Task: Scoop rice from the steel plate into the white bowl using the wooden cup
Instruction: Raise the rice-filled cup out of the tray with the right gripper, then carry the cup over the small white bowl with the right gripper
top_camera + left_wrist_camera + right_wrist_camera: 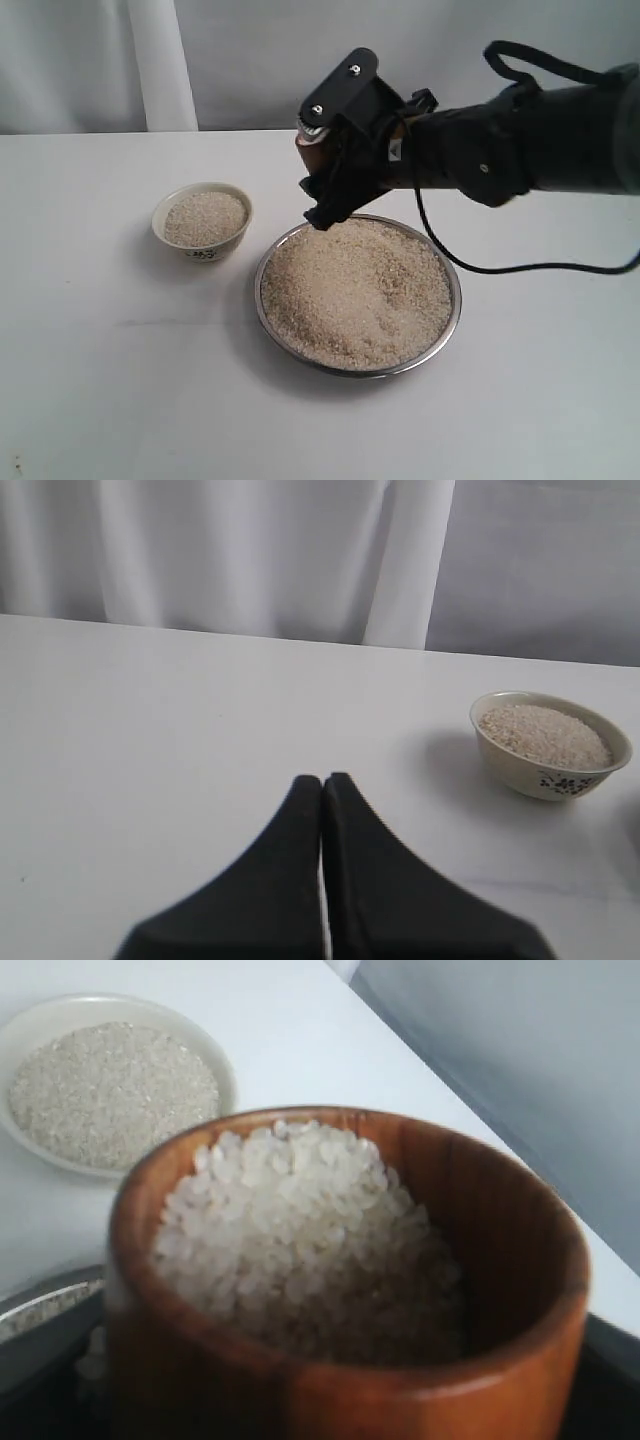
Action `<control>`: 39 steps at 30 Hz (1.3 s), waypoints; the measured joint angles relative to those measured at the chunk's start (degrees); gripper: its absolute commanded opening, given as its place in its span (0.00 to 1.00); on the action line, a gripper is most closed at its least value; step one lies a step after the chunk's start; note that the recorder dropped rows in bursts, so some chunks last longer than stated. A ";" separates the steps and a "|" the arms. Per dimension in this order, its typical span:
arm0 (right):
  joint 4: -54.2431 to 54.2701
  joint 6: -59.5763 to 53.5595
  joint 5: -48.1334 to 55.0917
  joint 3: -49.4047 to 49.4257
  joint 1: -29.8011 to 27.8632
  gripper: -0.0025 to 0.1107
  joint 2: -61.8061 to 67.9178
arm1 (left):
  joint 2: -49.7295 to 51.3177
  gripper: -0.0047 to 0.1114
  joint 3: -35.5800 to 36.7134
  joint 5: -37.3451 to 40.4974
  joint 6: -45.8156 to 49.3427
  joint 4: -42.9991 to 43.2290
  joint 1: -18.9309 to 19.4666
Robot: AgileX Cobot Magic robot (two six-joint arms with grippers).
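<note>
rice (355, 290) lies heaped in a wide steel plate (457, 292) at the middle of a white table (100, 380). just beside the plate, to its left in the exterior view and not touching it, a small white bowl (205, 252) with a dark mark on its side holds rice nearly up to its rim. the right gripper (338, 150), black, reaches in from the right and is clamped around a reddish-brown wooden cup (308, 155), holding it in the air over the far left edge of the plate. the right wrist view shows the cup loaded with pale rice close to its lip. the left gripper (322, 785) hangs over bare table, apart from the bowl, its two black fingers pressed together with nothing between them
</note>
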 measured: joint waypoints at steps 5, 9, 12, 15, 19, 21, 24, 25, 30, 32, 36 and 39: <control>0.00 0.00 9.85 -13.05 2.61 0.02 6.23 | 0.00 0.04 0.00 0.00 0.00 0.00 0.00; -1.46 0.10 18.66 -23.35 5.04 0.02 12.03 | 0.00 0.04 0.00 0.00 0.00 0.00 0.00; -3.04 0.10 23.45 -30.84 6.98 0.02 16.32 | 0.00 0.04 0.00 0.00 0.00 0.00 0.00; -5.68 0.50 27.52 -38.83 8.79 0.02 20.72 | 0.00 0.04 0.00 0.00 0.00 0.00 0.00; -12.04 2.49 35.12 -49.13 10.81 0.02 27.27 | 0.00 0.04 0.00 0.00 0.00 0.00 0.00; -14.87 2.71 38.91 -53.53 11.42 0.02 30.19 | 0.00 0.04 0.00 0.00 0.00 0.00 0.00; -18.86 2.86 43.38 -59.20 11.88 0.02 33.98 | 0.00 0.04 0.00 0.00 0.00 0.00 0.00; -20.14 2.96 44.34 -60.51 12.15 0.02 35.03 | 0.00 0.04 0.00 0.00 0.00 0.00 0.00; -26.63 3.09 45.72 -63.52 13.38 0.02 38.13 | 0.00 0.04 0.00 0.00 0.00 0.00 0.00; -29.55 3.09 46.05 -63.61 14.20 0.02 38.97 | 0.00 0.04 0.00 0.00 0.00 0.00 0.00; -33.70 3.09 46.43 -63.61 15.36 0.02 40.43 | 0.00 0.04 0.00 0.00 0.00 0.00 0.00; -35.63 3.09 46.52 -63.61 15.94 0.02 41.12 | 0.00 0.04 0.00 0.00 0.00 0.00 0.00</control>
